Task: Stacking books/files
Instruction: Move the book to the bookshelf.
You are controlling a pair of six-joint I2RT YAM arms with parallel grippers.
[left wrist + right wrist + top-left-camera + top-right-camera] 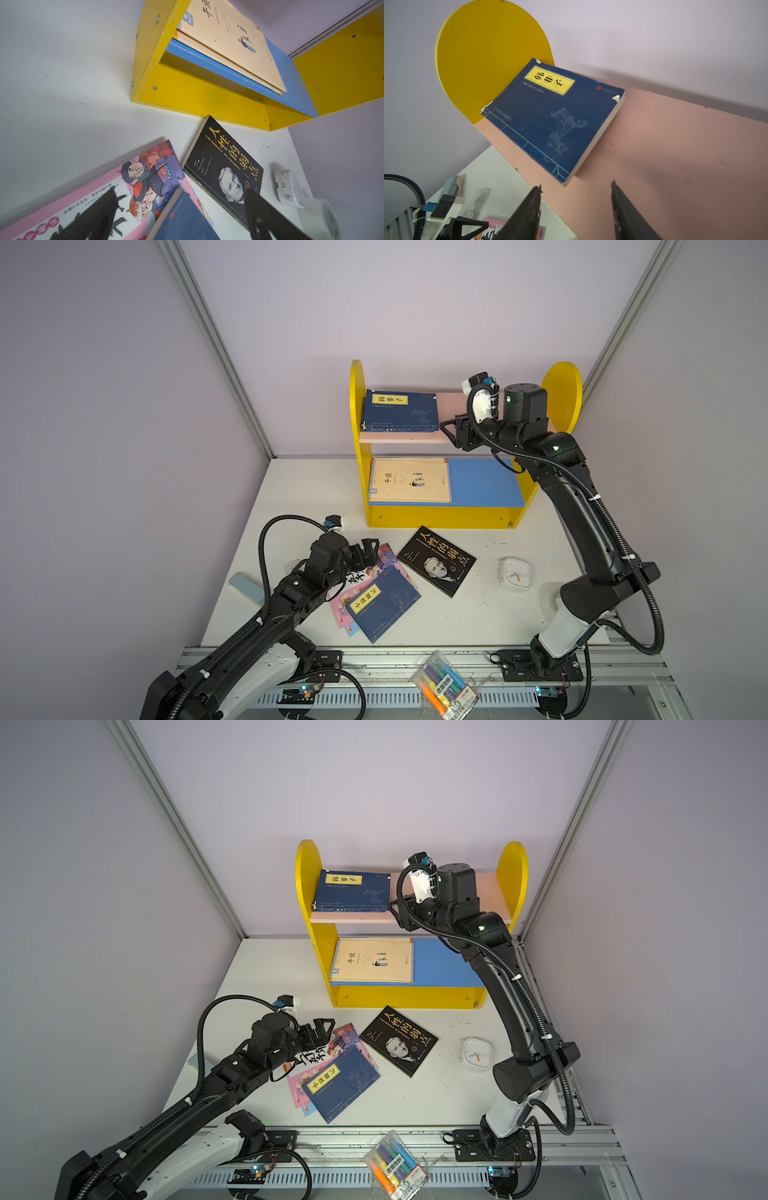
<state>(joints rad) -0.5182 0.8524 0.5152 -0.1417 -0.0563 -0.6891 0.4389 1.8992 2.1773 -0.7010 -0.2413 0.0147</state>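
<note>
Navy book point(550, 120) lies flat on the yellow shelf's point(436, 516) pink top board point(675, 145), its long side along the board and its label end by the rounded panel. Right gripper point(576, 185) hovers beside it, fingers apart and empty, which only its wrist view shows clearly. Left gripper point(181, 192) gapes over the pink cartoon book point(83, 197) before the shelf. Its wrist view shows the cream books point(228, 41) stacked; top views show one cover

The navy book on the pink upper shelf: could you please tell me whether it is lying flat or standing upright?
Flat. The navy book lies cover-up on the pink shelf, yellow label showing.
</note>
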